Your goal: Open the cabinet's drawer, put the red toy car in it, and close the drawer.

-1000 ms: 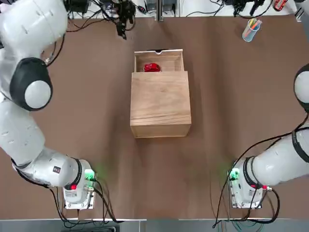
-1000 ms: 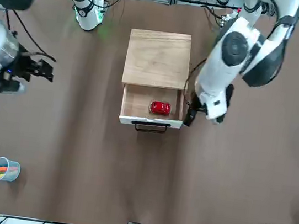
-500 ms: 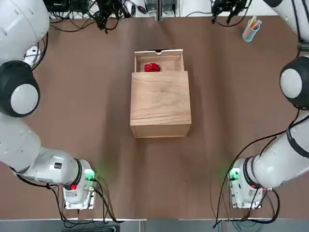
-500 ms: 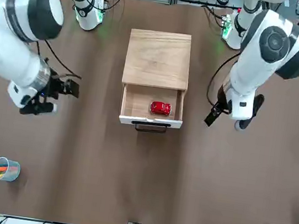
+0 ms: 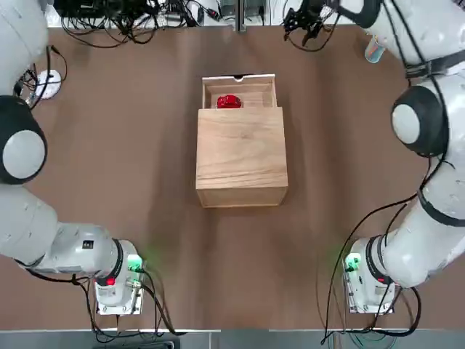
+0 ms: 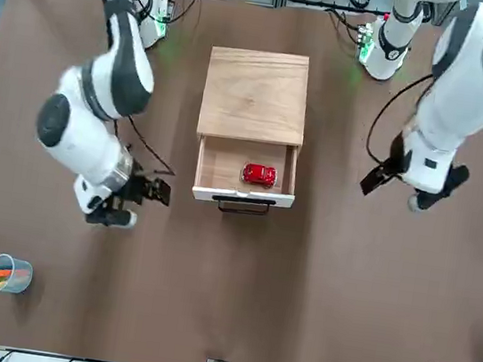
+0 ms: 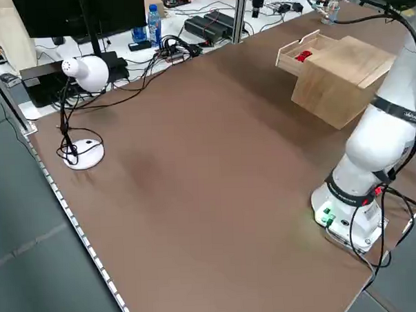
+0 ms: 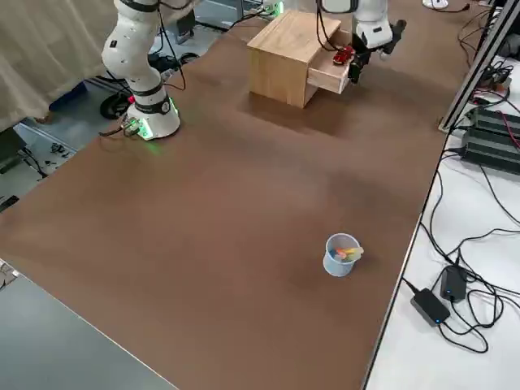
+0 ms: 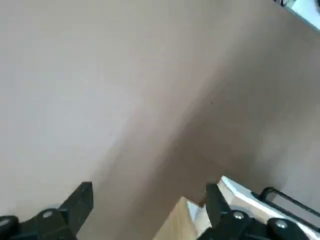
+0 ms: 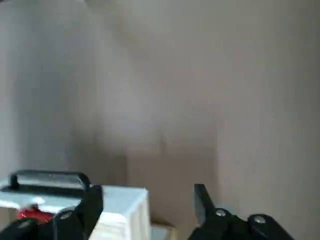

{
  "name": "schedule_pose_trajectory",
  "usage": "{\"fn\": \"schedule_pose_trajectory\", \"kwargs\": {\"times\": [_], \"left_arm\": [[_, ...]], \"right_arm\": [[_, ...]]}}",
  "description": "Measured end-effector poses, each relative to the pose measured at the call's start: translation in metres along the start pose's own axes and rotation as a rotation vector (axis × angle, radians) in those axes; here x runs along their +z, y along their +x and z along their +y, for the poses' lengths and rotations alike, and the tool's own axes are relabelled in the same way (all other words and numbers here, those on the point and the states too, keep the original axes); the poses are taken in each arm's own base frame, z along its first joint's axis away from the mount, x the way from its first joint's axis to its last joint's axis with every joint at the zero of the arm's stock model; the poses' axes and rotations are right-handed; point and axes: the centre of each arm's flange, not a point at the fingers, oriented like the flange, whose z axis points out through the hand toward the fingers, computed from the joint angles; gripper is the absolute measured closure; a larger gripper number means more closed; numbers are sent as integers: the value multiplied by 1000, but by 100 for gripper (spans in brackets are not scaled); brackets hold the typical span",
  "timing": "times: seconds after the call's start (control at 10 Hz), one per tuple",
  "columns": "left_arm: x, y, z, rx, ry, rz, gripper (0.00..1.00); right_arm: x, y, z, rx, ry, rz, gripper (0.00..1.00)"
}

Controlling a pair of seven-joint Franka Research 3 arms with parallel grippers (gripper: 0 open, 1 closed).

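A red toy car [image 6: 259, 174] lies in the open drawer [image 6: 241, 195]; the empty right claw [image 6: 137, 198], fingers apart, moves toward its front and could skew the cabinet [image 6: 255, 94] by pushing off-centre.

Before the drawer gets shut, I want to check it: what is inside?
The red toy car sits alone in the open drawer. The drawer's rear part stays hidden inside the cabinet.

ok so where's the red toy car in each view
Top: red toy car in the open drawer, upper centre.
Front: centre.
Left side: upper right.
Right side: top, by the right gripper.
Left wrist: not visible.
Right wrist: red sliver, lower left.
Shared landmark: the cabinet.
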Motion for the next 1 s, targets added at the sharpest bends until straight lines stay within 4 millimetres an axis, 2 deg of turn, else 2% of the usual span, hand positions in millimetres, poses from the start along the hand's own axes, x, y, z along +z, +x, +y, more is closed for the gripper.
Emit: {"fn": "schedule_pose_trajectory", "kwargs": {"times": [0.2,0.4,0.5,0.8,1.0], "left_arm": [[-17,32,-44,102,-4,28,0],[-30,48,-82,242,15,17,0],[-38,51,-98,295,21,13,0],[-62,54,-135,430,30,2,0],[-69,47,-149,496,41,-38,0]], "right_arm": [[25,-3,-14,41,35,-5,60],[38,-10,-24,87,31,-25,90],[49,-13,-28,89,28,-36,94],[88,-28,-54,78,27,-35,97],[97,-32,-57,82,21,-46,97]]}}
